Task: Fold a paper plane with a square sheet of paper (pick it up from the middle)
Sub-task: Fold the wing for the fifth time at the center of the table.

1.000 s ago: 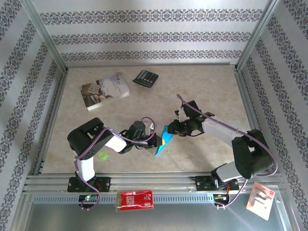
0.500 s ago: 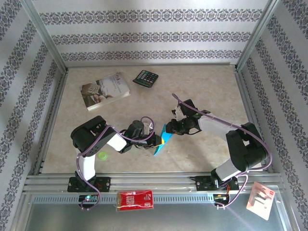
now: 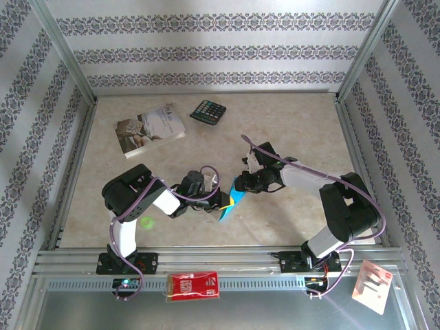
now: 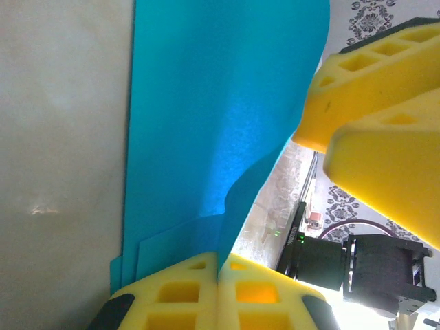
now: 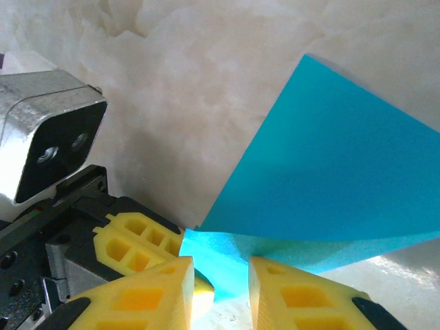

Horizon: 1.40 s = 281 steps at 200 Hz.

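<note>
Top external: red packet (image 3: 194,285) on the near rail. Past the bases, both arms meet mid-tabletop (image 3: 302,124) at the blue sheet (image 3: 232,205), a narrow slanted strip between the two pincers. Left pincer (image 3: 223,200) is pressed together on the sheet; left wrist shows folded layers running into the pad seam. Right pincer (image 3: 238,184) is part spread with the sheet's edge in the gap, contact unclear. Farther back: book (image 3: 150,129), then calculator (image 3: 208,111), both well apart from the sheet.

No lettering is legible (print on the book (image 3: 150,129) and red packet (image 3: 193,286) blurs).
</note>
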{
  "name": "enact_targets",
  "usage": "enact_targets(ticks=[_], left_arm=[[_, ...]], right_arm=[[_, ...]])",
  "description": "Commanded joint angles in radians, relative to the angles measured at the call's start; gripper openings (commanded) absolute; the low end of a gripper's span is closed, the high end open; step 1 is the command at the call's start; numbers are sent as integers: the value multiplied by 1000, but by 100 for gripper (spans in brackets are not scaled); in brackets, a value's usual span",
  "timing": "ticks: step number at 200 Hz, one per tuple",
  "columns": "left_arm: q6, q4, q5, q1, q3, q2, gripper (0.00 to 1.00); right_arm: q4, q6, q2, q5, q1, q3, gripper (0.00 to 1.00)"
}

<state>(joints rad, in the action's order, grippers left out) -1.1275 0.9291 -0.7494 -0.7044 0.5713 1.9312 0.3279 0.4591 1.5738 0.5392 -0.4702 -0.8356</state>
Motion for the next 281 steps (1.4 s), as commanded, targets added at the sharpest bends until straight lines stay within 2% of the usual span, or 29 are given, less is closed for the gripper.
enact_targets(ticks=[1,114,281], left_arm=[[-5,29,-12,14,11,20,0],[-55,24,2,14,10,39,0],[-81,-48,24,14,9,39,0]], right_arm=[[-22,-22,6,11,-15,-20,27],[-58,-32,75,-7,-24,-18,22],[-59,-63,128,-33,19,-6,26]])
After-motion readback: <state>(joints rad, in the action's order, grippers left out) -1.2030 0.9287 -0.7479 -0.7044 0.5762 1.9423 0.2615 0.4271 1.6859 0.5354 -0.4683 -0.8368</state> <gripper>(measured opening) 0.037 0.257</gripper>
